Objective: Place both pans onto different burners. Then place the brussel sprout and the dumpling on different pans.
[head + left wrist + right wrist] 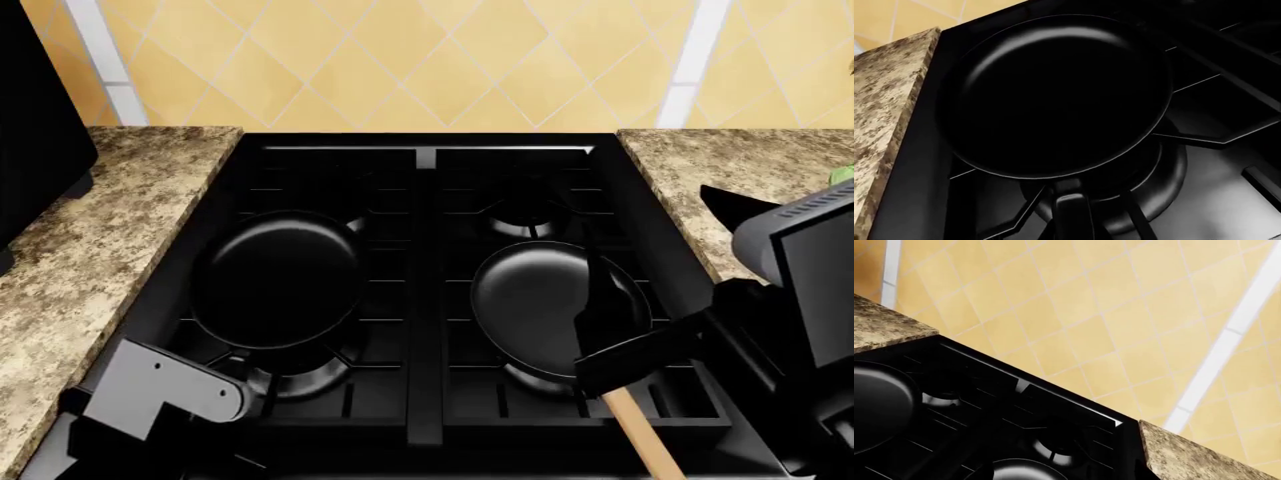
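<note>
Between two speckled granite counters (94, 260), below a yellow diamond-tiled wall (441, 70), a black stove (424, 190) is seen. The right pan is set on a front burner; the left pan is held above the stove by the left gripper. The right gripper's finger state cannot be told.

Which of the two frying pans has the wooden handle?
The pan on the stove's right side: its tan handle sticks out toward the robot. The pan on the left has a black handle.

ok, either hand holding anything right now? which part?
Left hand looks closed on the left pan's handle. Right hand hovers above the right side of the stove, holding nothing.
</note>
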{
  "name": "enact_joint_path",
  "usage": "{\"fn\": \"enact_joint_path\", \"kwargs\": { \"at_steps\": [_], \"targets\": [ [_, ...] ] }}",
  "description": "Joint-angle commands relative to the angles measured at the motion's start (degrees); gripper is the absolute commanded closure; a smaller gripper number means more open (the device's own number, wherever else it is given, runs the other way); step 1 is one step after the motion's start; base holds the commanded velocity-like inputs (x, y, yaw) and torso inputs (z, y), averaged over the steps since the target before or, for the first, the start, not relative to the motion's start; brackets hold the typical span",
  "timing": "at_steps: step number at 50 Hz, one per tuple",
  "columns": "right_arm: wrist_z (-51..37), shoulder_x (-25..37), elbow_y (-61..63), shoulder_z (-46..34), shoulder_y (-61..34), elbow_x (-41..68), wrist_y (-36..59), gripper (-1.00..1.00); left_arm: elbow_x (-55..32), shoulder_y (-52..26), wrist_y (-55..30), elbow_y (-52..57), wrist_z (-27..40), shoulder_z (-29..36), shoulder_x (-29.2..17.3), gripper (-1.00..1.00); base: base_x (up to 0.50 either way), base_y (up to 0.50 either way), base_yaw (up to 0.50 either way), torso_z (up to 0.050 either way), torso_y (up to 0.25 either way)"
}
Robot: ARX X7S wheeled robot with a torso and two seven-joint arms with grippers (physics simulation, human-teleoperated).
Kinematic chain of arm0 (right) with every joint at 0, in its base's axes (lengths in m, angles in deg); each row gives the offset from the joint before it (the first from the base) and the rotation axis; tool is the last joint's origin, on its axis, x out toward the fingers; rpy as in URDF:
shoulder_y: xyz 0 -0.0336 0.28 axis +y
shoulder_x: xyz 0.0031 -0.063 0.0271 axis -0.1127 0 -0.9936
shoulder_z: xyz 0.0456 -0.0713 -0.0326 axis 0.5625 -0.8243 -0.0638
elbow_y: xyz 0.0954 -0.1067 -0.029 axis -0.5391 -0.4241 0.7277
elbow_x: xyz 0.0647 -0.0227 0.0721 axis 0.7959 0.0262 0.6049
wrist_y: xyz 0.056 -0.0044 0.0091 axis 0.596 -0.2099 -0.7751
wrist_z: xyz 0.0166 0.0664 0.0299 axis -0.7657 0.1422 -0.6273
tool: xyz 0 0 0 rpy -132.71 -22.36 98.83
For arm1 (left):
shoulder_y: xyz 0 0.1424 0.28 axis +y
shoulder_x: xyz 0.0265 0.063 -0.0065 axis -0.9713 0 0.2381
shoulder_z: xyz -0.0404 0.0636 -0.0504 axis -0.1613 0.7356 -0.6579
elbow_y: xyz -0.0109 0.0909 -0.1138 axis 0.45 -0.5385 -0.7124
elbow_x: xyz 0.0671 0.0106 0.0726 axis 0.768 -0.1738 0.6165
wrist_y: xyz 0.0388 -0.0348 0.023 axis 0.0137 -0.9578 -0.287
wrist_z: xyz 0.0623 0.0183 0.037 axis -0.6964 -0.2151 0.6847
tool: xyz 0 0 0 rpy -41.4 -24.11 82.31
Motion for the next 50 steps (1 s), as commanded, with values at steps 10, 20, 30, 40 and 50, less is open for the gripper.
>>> {"fn": "enact_joint_path", "kwargs": {
  "at_steps": [10, 20, 30, 40, 50],
  "targets": [
    [-0.34, -0.18, -0.56, -1.24, -1.32, 0.34, 0.19, -1.0, -6.48, 1.15, 0.86, 2.45, 2.97, -4.56, -2.07, 1.0, 0.0, 0.0, 0.0, 0.0, 0.001],
    [0.08, -0.15, -0.51, -1.13, -0.96, -0.17, 0.13, -1.0, -6.56, 1.86, 1.17, 2.77, 2.75, -4.62, -2.31, 1.0, 0.0, 0.0, 0.0, 0.0, 0.001],
    [-0.2, 0.16, -0.24, -1.22, -1.08, 0.19, -0.17, -1.0, -5.79, 1.13, 0.67, 2.55, 2.49, -3.66, -2.55, 1.0, 0.0, 0.0, 0.0, 0.001, 0.001],
    [-0.03, 0.17, -0.1, -1.22, -0.76, -0.08, -0.33, -1.0, -5.79, 1.28, 1.07, 3.38, 1.58, -3.75, -3.17, -1.0, 0.0, 0.0, 0.0, 0.0, 0.001],
    [0.65, 0.17, -0.07, -0.99, -0.25, -0.7, -0.37, -1.0, -6.75, 1.92, 1.93, 4.45, 1.22, -4.94, -3.99, -1.0, 0.0, 0.0, 0.0, 0.0, 0.0]
  ]
}}
